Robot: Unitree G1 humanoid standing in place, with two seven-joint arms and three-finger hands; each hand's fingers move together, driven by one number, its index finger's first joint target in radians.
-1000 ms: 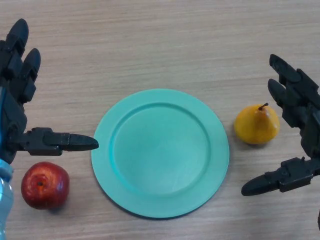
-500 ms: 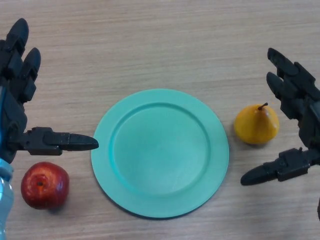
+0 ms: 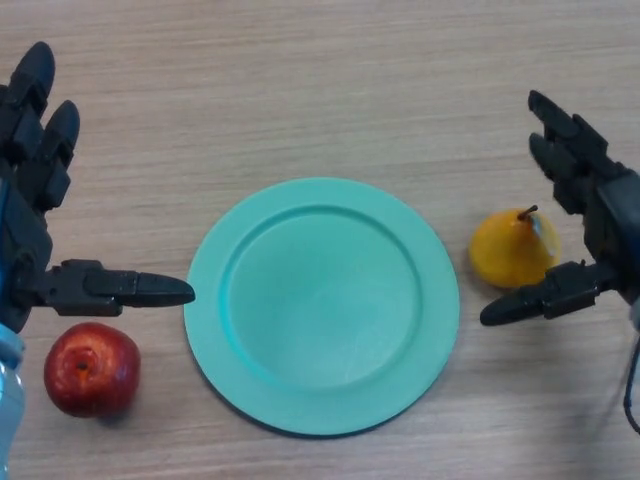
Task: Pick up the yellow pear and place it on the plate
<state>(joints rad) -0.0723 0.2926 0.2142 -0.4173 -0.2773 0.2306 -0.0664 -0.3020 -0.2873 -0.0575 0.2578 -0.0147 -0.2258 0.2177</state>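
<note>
A yellow pear (image 3: 510, 250) with a short brown stem lies on the wooden table, just right of the teal plate (image 3: 322, 304). My right hand (image 3: 600, 215) is open and hovers beside the pear on its right. Its fingers (image 3: 560, 150) point up past the pear and its thumb (image 3: 535, 299) reaches under the pear's near side. I cannot tell if the thumb touches the pear. My left hand (image 3: 30, 210) is open at the left edge, with its thumb pointing toward the plate.
A red apple (image 3: 90, 368) lies at the lower left, below my left thumb. The wooden table (image 3: 320, 90) stretches behind the plate.
My right hand has moved down and toward the pear, with its thumb now close under it. The pear, plate, apple and left hand have hardly moved.
</note>
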